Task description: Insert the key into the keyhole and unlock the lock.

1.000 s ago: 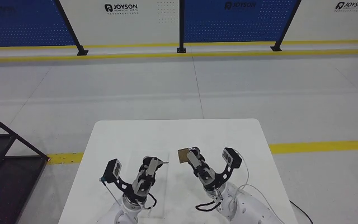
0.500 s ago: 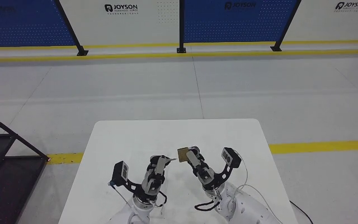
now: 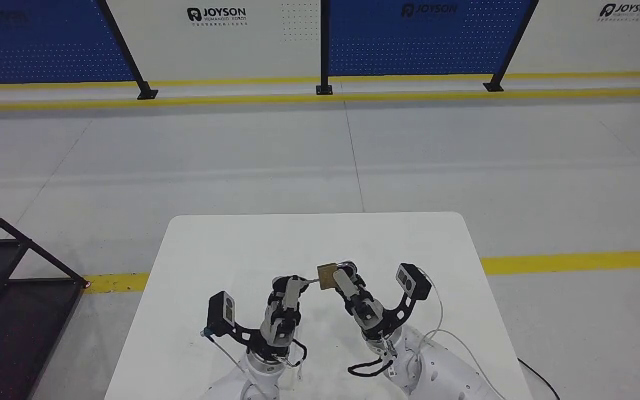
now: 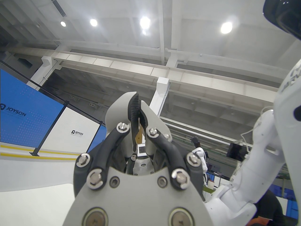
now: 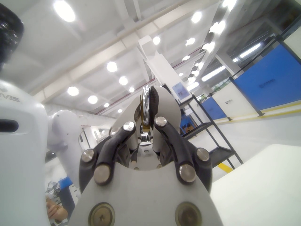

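— Where's the lock (image 3: pixel 327 274) from where you stand?

— Held up over the near half of the white table (image 3: pixel 300 235), in the right gripper (image 3: pixel 340 271). The jaws are drawn in tight on it. Through that arm's wrist camera the fingers (image 5: pixel 164 104) squeeze a shiny metal edge with brass below it, which is the lock (image 5: pixel 146 109) seen edge-on.

— And the key (image 3: pixel 311 284)?

— In the left gripper (image 3: pixel 296 284), just beside the lock. Its jaws are nearly closed, with only a sliver between the black ribbed pads (image 4: pixel 134 109), and a thin brass piece, the key (image 4: pixel 138 138), is pinched low between them.

— Is it in the keyhole?

— I can't tell. From above, the tip sits right at the lock's left side, touching or as good as touching. The keyhole itself is too small to make out.

— Any writing on the lock or the key?

— None I can read at this size. The print in the room is on the fence behind the table. The white panel (image 3: pixel 215 30) carries a dark logo with one word beside it, and the blue panel (image 3: pixel 430 30) has the same mark, fainter. A small blue-and-white sign (image 5: pixel 179 90) hangs on a pillar, too small to read.

— And the floor?

— A yellow line (image 3: pixel 560 263) runs past the table's far side.
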### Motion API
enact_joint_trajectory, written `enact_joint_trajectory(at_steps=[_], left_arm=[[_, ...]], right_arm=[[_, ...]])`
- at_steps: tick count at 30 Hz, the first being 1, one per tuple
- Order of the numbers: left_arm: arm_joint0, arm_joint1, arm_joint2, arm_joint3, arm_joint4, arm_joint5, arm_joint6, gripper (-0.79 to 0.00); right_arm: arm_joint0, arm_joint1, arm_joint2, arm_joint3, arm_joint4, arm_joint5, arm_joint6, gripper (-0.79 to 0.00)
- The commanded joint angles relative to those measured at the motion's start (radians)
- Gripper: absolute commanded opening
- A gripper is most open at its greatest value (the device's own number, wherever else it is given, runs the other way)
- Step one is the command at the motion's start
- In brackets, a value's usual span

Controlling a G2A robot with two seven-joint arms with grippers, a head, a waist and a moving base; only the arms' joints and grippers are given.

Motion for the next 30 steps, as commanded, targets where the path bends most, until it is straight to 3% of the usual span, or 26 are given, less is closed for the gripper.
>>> enact_joint_trajectory(at_steps=[1,30], left_arm=[[-0.002,0.001,0.004,0.002,-0.004,0.001,0.001,-0.785],[-0.020,0.009,0.029,0.024,-0.038,-0.012,-0.012,-0.785]], right_arm=[[0.000,0.000,0.000,0.000,0.000,0.000,0.000,-0.785],[0.000,0.000,0.000,0.000,0.000,0.000,0.000,-0.785]])
